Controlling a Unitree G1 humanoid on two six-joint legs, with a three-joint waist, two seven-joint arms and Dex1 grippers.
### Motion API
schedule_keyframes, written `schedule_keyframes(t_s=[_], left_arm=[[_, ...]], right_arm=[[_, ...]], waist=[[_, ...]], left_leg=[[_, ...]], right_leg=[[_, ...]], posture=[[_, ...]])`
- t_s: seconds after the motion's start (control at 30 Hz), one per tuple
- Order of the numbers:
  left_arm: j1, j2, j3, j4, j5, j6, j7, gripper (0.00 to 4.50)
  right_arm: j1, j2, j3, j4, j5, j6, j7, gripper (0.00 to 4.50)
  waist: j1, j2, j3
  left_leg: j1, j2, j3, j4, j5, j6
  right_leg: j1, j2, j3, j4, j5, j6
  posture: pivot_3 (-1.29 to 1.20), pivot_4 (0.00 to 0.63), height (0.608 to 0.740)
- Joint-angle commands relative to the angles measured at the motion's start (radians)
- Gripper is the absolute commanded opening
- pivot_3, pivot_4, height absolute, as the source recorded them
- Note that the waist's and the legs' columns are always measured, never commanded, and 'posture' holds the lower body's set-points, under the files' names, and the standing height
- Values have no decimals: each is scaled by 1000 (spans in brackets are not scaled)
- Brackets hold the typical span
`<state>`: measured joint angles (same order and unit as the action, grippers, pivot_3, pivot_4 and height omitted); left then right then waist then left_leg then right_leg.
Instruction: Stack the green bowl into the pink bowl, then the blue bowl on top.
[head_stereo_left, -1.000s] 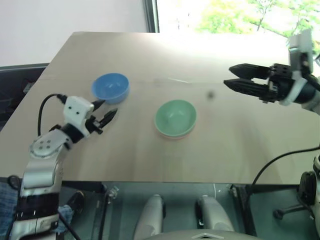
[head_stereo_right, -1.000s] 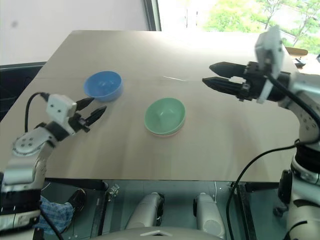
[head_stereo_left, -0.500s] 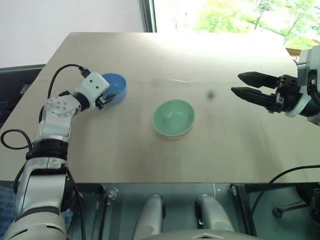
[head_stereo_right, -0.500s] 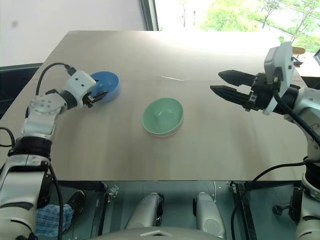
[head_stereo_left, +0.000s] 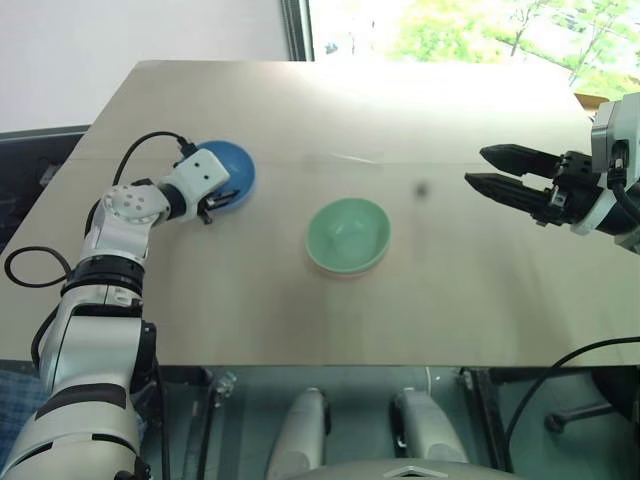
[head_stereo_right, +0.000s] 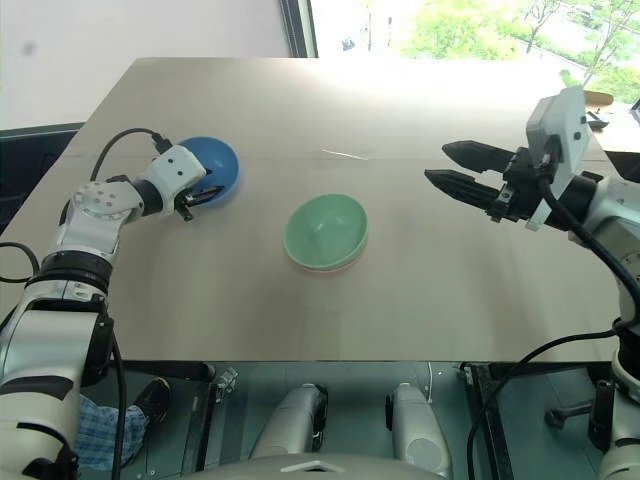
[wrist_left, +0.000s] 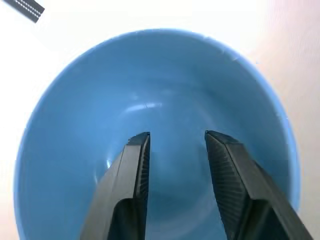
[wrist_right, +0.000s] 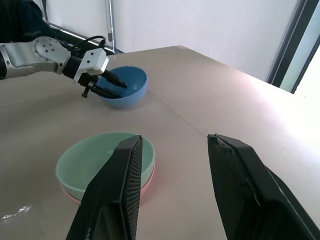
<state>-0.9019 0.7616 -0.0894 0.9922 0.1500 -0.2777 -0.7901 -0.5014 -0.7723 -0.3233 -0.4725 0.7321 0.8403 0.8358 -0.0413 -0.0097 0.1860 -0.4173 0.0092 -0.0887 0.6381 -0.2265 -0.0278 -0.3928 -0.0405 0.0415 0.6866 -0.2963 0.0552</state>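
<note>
Your left pincer (wrist_right: 111, 86) reached into the blue bowl (head_stereo_left: 232, 170) at the tabletop's (head_stereo_left: 400, 110) left side, its fingers apart, both inside the rim; whether they pressed it you could not tell. The green bowl (head_stereo_left: 347, 234) sat nested in the pink bowl (wrist_right: 148, 181) mid-tabletop. Your right pincer (head_stereo_right: 440, 164) hovered spread and empty, well apart.
</note>
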Motion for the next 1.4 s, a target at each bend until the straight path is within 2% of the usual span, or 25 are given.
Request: schedule_keyframes(t_s=[0.03,0.33,0.4,0.43,0.57,0.6,1.13,1.17,1.3,1.37,1.4], left_arm=[[-27,3,24,-14,-19,-26,4,2078],[-24,-41,108,-160,-153,69,-39,2078],[-14,-45,118,-201,-173,95,-52,2568],[-5,-46,118,-224,-183,109,-69,2656],[18,-42,118,-276,-184,132,-62,4340],[20,-39,116,-277,-178,130,-54,4434],[134,24,24,-282,-65,236,-111,4434],[133,22,27,-282,-69,236,-110,3905],[123,21,27,-271,-62,220,-92,2481],[123,22,26,-270,-62,219,-93,1529],[124,22,26,-270,-61,217,-95,1269]], right_arm=[[0,-21,-6,-26,15,-29,-7,2182],[6,-29,16,-6,8,-52,-3,2182],[12,-30,21,-8,9,-56,0,2182],[13,-30,24,-8,8,-59,1,2182],[12,-31,26,-2,13,-66,-1,2182],[13,-32,26,0,12,-68,0,2182],[14,-50,28,30,-4,-90,-7,2182],[13,-49,27,31,-2,-90,-8,2182],[19,-53,30,34,-8,-95,-6,2182],[22,-52,32,30,-5,-96,-6,2182],[22,-52,32,28,-3,-95,-7,2182]], waist=[[0,0,0],[1,0,0],[0,0,0],[0,0,0],[-1,0,0],[-2,0,0],[1,0,0],[1,0,0],[1,0,0],[1,0,0],[0,0,0]], left_leg=[[0,0,0,1,0,0],[0,0,0,8,0,0],[0,0,0,9,0,0],[0,0,0,9,0,0],[0,0,0,9,0,0],[0,0,0,9,0,0],[0,0,0,9,0,0],[0,0,0,9,0,0],[0,0,0,10,0,0],[0,0,0,10,0,0],[0,0,0,10,0,0]], right_leg=[[0,0,0,1,0,0],[-1,0,1,9,0,0],[-1,0,1,9,0,0],[-1,0,1,9,0,0],[-1,0,1,9,0,0],[-1,1,1,9,0,0],[-1,1,1,9,0,0],[-1,1,1,9,0,0],[-1,1,1,10,0,0],[-1,1,1,9,0,0],[-1,1,1,10,0,0]], posture=[[0,150,740],[0,150,740],[0,150,740],[0,150,740],[0,150,740],[0,150,740],[0,150,740],[0,150,740],[0,150,740],[0,150,740],[0,150,740]])
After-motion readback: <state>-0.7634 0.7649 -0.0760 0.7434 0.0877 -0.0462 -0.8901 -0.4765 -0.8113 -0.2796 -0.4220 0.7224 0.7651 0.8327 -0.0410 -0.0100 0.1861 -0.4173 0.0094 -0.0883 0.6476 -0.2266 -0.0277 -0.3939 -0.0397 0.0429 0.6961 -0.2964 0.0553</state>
